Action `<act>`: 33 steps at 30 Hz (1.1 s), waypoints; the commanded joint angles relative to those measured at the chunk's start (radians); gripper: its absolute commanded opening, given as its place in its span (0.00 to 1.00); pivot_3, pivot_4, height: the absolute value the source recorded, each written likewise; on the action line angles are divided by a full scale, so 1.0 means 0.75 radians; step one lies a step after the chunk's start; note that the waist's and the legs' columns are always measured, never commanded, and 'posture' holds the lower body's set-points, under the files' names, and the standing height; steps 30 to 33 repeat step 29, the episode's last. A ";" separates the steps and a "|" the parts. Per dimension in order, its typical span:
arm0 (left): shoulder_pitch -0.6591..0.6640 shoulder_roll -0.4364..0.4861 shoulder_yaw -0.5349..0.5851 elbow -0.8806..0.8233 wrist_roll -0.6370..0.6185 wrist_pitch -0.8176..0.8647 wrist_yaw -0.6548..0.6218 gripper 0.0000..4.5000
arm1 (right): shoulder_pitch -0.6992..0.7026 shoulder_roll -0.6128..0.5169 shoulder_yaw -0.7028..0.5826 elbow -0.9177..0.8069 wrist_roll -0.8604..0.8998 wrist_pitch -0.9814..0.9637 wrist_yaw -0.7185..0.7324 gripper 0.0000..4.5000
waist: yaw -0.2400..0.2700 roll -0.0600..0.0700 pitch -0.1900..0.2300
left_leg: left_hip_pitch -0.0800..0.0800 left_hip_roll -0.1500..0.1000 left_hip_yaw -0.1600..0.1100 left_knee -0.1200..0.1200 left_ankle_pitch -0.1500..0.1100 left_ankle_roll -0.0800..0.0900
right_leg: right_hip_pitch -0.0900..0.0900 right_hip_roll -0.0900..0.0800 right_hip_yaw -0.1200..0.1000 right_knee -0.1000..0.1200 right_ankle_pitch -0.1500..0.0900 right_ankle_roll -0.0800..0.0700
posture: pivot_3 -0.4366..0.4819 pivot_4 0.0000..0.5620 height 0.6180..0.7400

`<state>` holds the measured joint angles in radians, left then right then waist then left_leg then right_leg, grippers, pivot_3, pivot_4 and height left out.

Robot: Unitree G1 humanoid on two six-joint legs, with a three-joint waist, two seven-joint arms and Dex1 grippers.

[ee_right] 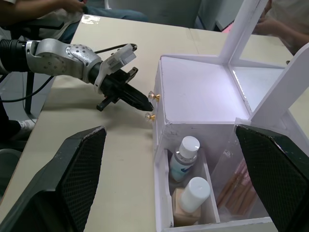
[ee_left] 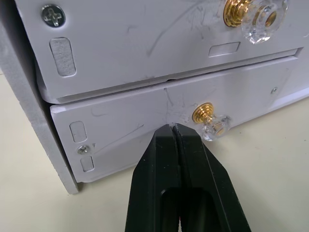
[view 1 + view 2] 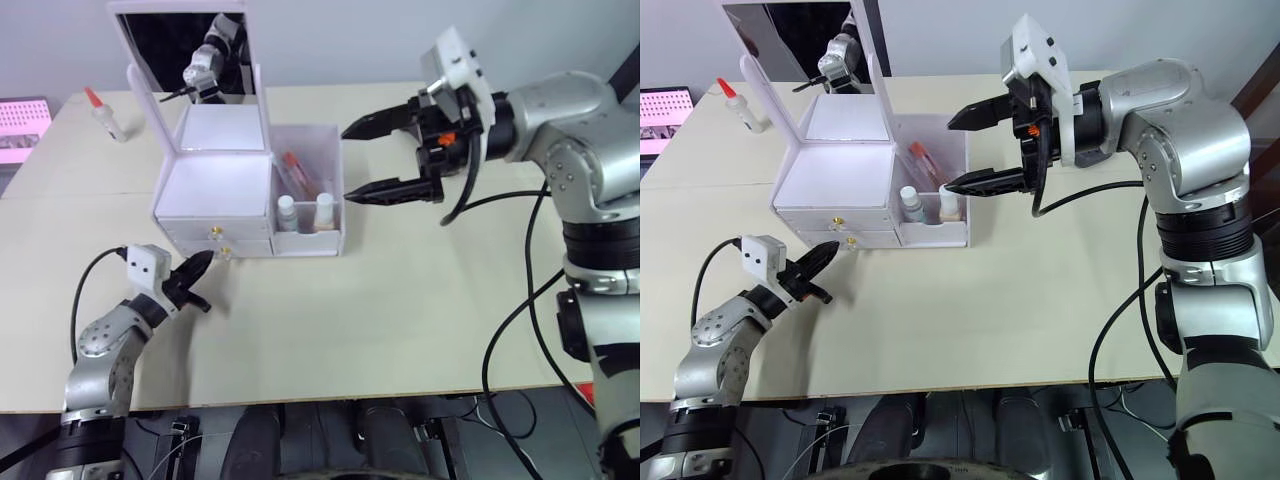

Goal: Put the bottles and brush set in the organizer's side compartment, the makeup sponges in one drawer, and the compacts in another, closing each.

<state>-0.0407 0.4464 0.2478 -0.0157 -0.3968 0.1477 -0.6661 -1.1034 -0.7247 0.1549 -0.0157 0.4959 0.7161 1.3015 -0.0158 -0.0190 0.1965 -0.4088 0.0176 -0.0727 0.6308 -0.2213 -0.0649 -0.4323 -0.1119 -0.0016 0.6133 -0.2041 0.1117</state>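
The white organizer (image 3: pixel 210 190) stands on the table with its mirror lid up. Its side compartment (image 3: pixel 335 235) holds two white-capped bottles (image 3: pixel 287 210) (image 3: pixel 325 208) and the brush set (image 3: pixel 297 172). Both drawers sit closed. My left gripper (image 3: pixel 203 265) is shut and empty, with its tips against the lower drawer front (image 2: pixel 120 140), just beside the gold knob (image 2: pixel 208 118). My right gripper (image 3: pixel 347 163) hovers open and empty just right of the side compartment. The makeup sponges and compacts are out of view.
A small red-capped bottle (image 3: pixel 105 115) lies at the table's back left, near a pink screen (image 3: pixel 20 130) past the edge. The raised mirror (image 3: pixel 190 55) leans over the organizer's back. A person's arm (image 1: pixel 43 7) shows beyond the table.
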 commanded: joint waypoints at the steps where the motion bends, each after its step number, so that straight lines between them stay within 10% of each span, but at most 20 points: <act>1: 0.033 0.032 0.015 -0.088 -0.002 0.006 0.001 0.01 | 0.010 0.018 -0.086 -0.008 0.047 -0.020 -0.013 1.00 | 0.000 0.000 0.000 | 0.000 0.000 0.000 0.000 0.000 0.000 | 0.000 0.000 0.000 0.000 0.000 0.000 | 0.48 0.27 1.00; 8: 0.326 0.150 0.177 -0.442 -0.159 0.169 -0.039 0.06 | 0.162 -0.059 -0.139 0.187 0.010 -0.061 0.008 1.00 | -0.003 -0.001 0.000 | -0.001 0.000 0.001 -0.003 0.000 0.000 | -0.001 0.000 0.000 -0.003 -0.001 0.001 | 0.48 0.27 1.00; 17: 0.698 0.299 0.598 -0.609 -0.035 0.206 0.010 1.00 | 0.497 -0.199 -0.258 0.405 -0.115 -0.298 -0.049 1.00 | -0.004 -0.001 0.001 | -0.001 0.000 0.003 -0.002 0.000 -0.001 | -0.001 -0.003 0.001 -0.005 -0.005 0.006 | 0.48 0.27 1.00; 33: 0.761 0.366 0.829 -0.595 -0.071 0.397 -0.014 1.00 | 0.687 -0.056 -0.395 0.774 -0.269 -0.985 -0.223 1.00 | -0.020 -0.001 0.002 | -0.001 0.000 0.007 -0.001 -0.001 -0.001 | 0.000 -0.004 0.001 -0.008 -0.005 0.006 | 0.48 0.27 1.00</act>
